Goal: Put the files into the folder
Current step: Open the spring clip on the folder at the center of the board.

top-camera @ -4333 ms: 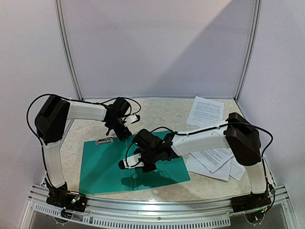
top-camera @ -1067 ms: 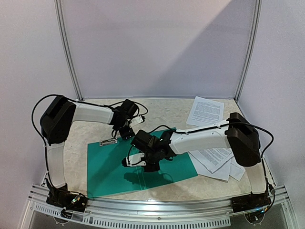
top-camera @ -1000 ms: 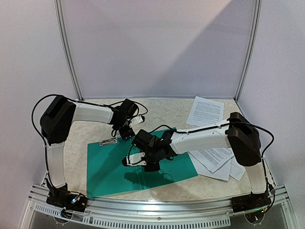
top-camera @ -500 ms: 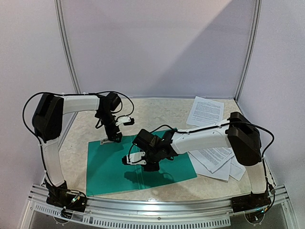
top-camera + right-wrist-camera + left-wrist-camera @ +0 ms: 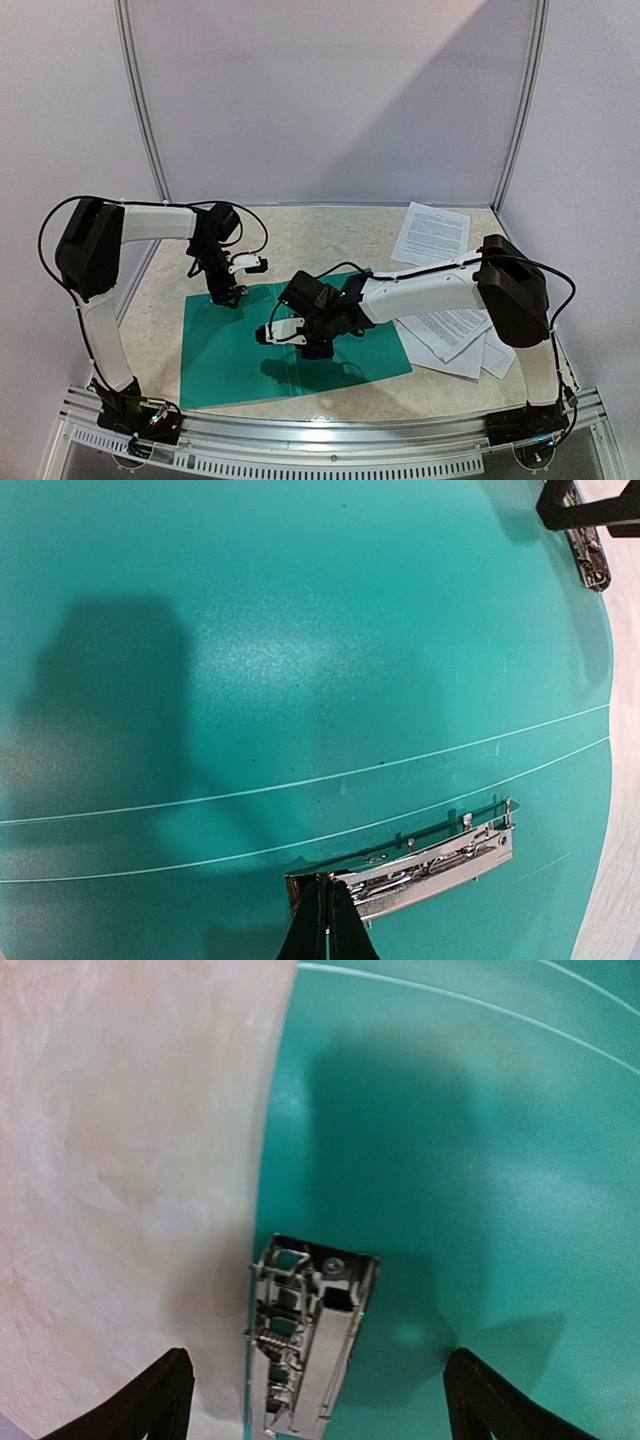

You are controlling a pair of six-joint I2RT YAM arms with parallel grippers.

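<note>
folder [image 5: 300,630]: green plastic, is looking smooth with tiny grains and shining softly | long clip [image 5: 430,862]: silver metal, is gleaming bright | short clip [image 5: 305,1355]: bare metal, is looking greyer and duller | table [image 5: 120,1160]: is looking like smooth pale stone with cloudy marks | papers [image 5: 431,232]: white paper, are looking matt

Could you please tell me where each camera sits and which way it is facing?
Top external: above and behind the bases, looking down on the table; both arms, the folder, the files at right.
Left wrist: looks down at the edge clip on the folder's rim; the open left gripper frames the bottom.
Right wrist: looks down at the middle clip; the shut right gripper shows at bottom.
Shared: both wrist views catch the edge clip.
</note>
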